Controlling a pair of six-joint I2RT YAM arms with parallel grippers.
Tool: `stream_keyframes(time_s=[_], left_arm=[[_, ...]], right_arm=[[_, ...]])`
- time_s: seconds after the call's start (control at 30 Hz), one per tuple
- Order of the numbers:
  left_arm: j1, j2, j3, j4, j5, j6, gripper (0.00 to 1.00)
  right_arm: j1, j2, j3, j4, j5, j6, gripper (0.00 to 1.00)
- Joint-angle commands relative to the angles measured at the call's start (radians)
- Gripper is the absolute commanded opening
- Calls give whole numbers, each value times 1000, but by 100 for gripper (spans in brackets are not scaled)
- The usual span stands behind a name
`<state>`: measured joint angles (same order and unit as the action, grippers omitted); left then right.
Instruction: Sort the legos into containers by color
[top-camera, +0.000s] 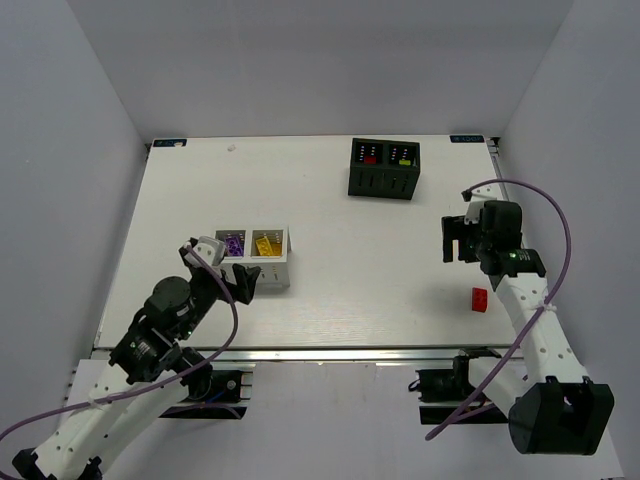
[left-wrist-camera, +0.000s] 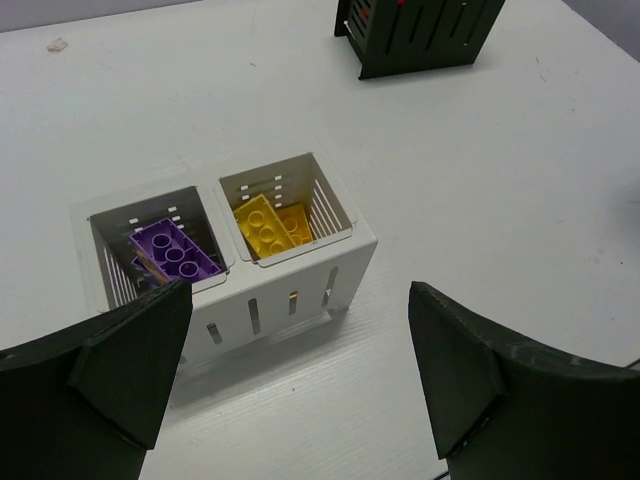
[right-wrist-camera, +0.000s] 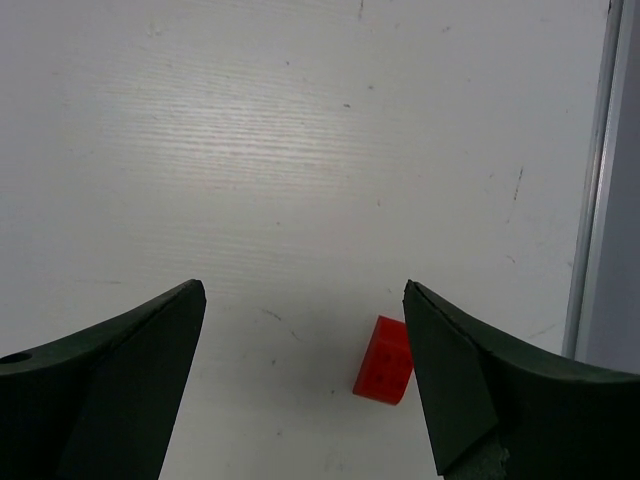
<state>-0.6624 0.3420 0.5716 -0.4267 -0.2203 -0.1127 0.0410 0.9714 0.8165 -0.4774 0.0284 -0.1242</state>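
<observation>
A white box (top-camera: 270, 272) holds purple bricks (top-camera: 233, 243) in its left half and yellow bricks (top-camera: 266, 244) in its right half. My left gripper (top-camera: 225, 268) is open and empty, just in front of the box. In the left wrist view the white box (left-wrist-camera: 300, 290), a purple brick (left-wrist-camera: 175, 252) and yellow bricks (left-wrist-camera: 265, 225) lie beyond the gripper (left-wrist-camera: 300, 350). A black box (top-camera: 384, 182) at the back holds a red brick (top-camera: 369, 158) and a green brick (top-camera: 404, 159). One red brick (top-camera: 480, 299) lies loose on the table. My right gripper (top-camera: 458, 238) is open and empty above the table. In the right wrist view the red brick (right-wrist-camera: 384, 372) lies beside the right finger (right-wrist-camera: 470, 390).
The black box (left-wrist-camera: 420, 35) shows at the top of the left wrist view. The table's right edge rail (right-wrist-camera: 598, 200) runs close to the loose red brick. Grey walls enclose the table on three sides.
</observation>
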Motion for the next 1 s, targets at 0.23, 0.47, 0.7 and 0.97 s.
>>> stream_keyframes(time_s=[0.23,0.47,0.7,0.97], left_arm=[[4,-128,-18,46,10,-2,98],[4,-270,-42,54,-16,-12,98],[-5,-373,-64,55,-85,-15,98],[-5,-379,-62,63,-57,-12,98]], right_arm=[[-110,148,78,-237,35,-161,88],[-170,415,127,-276,44,-160,89],[-217,533,217,-340,131,-161,89],[-260,613,211,-351,139,-170,86]])
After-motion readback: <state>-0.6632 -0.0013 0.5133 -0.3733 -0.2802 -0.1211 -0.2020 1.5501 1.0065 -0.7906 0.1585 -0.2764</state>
